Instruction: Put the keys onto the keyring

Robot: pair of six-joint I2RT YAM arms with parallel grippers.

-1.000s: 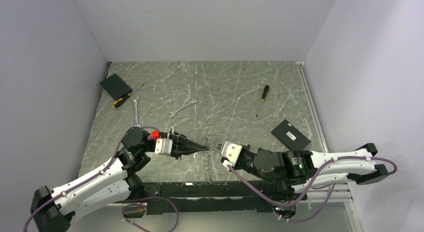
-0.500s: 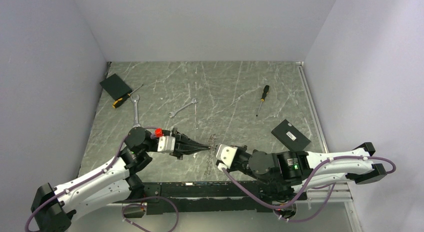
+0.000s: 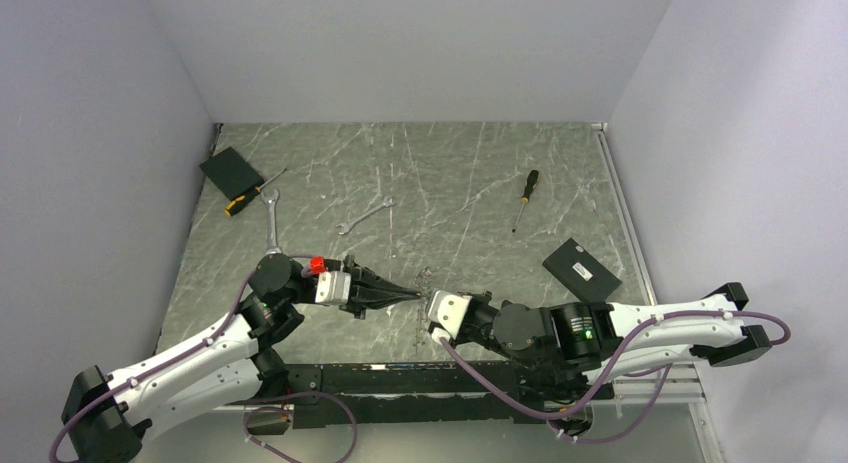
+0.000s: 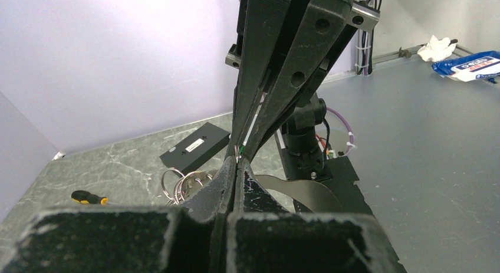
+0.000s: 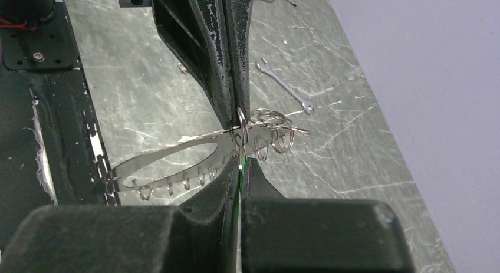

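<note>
Since a second ago the right gripper (image 3: 431, 306) has barely moved over the dark green marbled tabletop (image 3: 470, 183), its tips almost meeting those of the left gripper (image 3: 412, 296), which has barely shifted either. From the right wrist view, the left claw is clamped on one silvery split ring of the keyring (image 5: 121, 170), a flat silvery metal strip with an oval opening and small wire rings hanging along its edge. The right claw is pinched closed on the small green-headed key (image 5: 240, 167) (only a thin green edge shows between the pads). Its tip sits at the held ring, but whether touching or just beside cannot be told. A silver open-ended wrench (image 5: 284, 85) lies on the table beyond them.
</note>
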